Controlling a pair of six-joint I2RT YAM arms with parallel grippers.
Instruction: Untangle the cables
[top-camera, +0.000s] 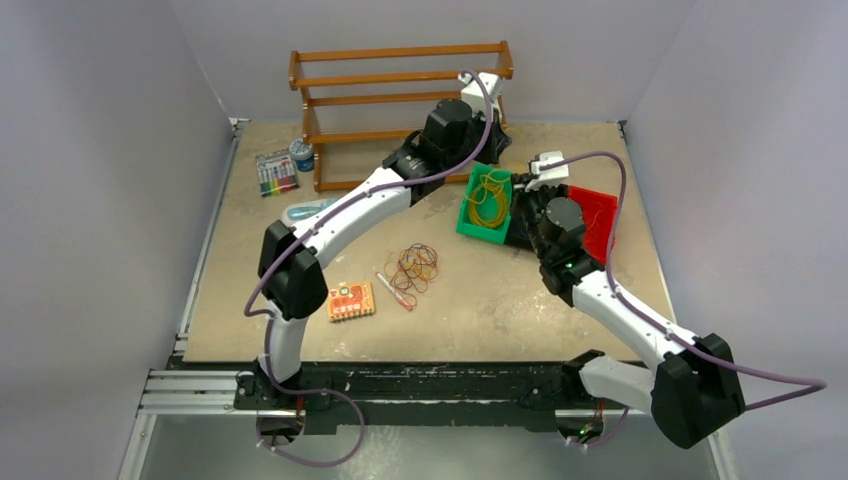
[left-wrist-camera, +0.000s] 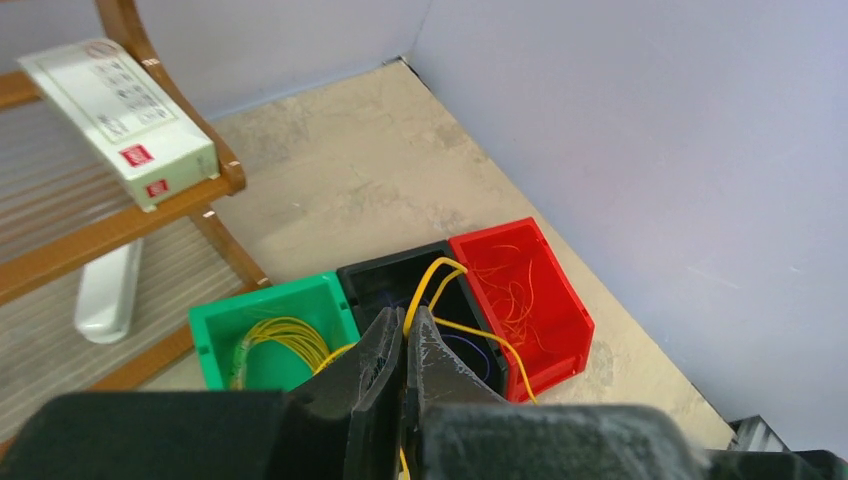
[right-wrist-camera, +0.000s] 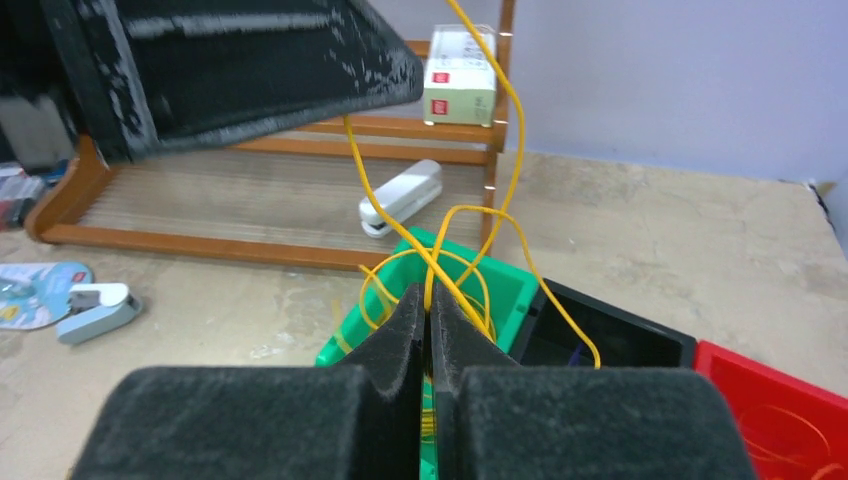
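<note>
A yellow cable (left-wrist-camera: 437, 263) hangs just above the green bin (top-camera: 478, 235), pinched by the left gripper (left-wrist-camera: 405, 340) and the right gripper (right-wrist-camera: 428, 310), probably to join the yellow coil (top-camera: 488, 195) inside, while the mixed tangle of cables (top-camera: 415, 265) lies well apart from that bin, toward the arm bases.

A wooden rack (top-camera: 400, 52) stands at the table's (top-camera: 480, 300) twelve o'clock, a marker pack (top-camera: 276, 172) at ten, an orange board (top-camera: 351, 300) at seven.
</note>
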